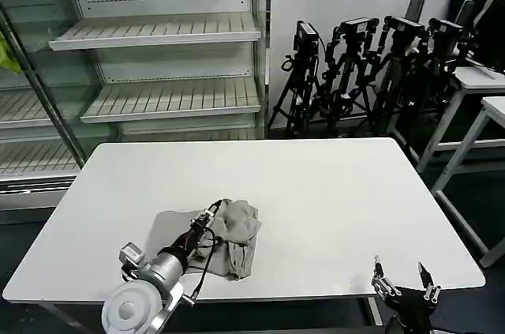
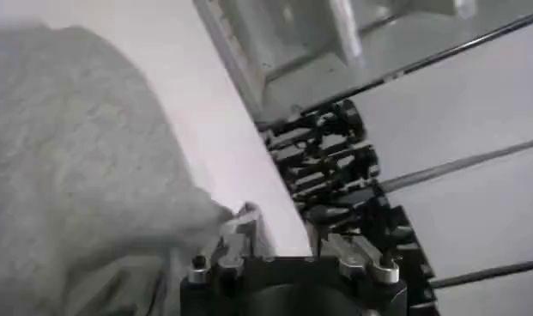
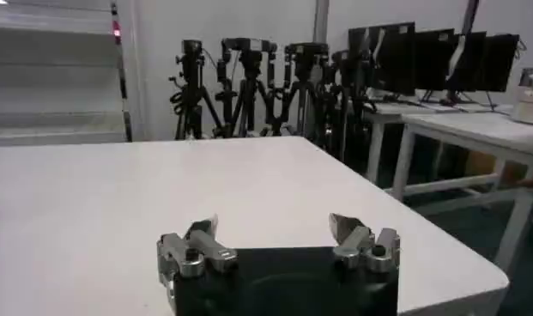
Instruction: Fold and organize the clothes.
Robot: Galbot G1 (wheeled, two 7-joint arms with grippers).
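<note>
A light heather-grey cotton T-shirt (image 1: 223, 238) lies crumpled in a loose bundle on the white rectangular table (image 1: 331, 192), toward the near edge and left of the table's middle. Its right part is bunched into soft folds, while a flatter panel spreads to the left under the arm.

The left gripper (image 1: 210, 216) reaches forward over the flat panel, its tip at the left edge of the bunched folds. In the left wrist view the left gripper (image 2: 287, 245) has the grey cloth (image 2: 86, 189) below it, touching neither finger. The jaws stand apart with a visible gap, and the cloth reaches neither finger, so they are not clamped on anything that can be made out.

The right gripper (image 1: 403, 278) hangs just past the table's near right corner, well apart from the shirt. In the right wrist view the right gripper (image 3: 276, 233) has its jaws spread wide, holding nothing, with bare tabletop beyond.

Behind the table stand black camera tripods (image 1: 355, 65) and a white shelving unit (image 1: 158, 58).
</note>
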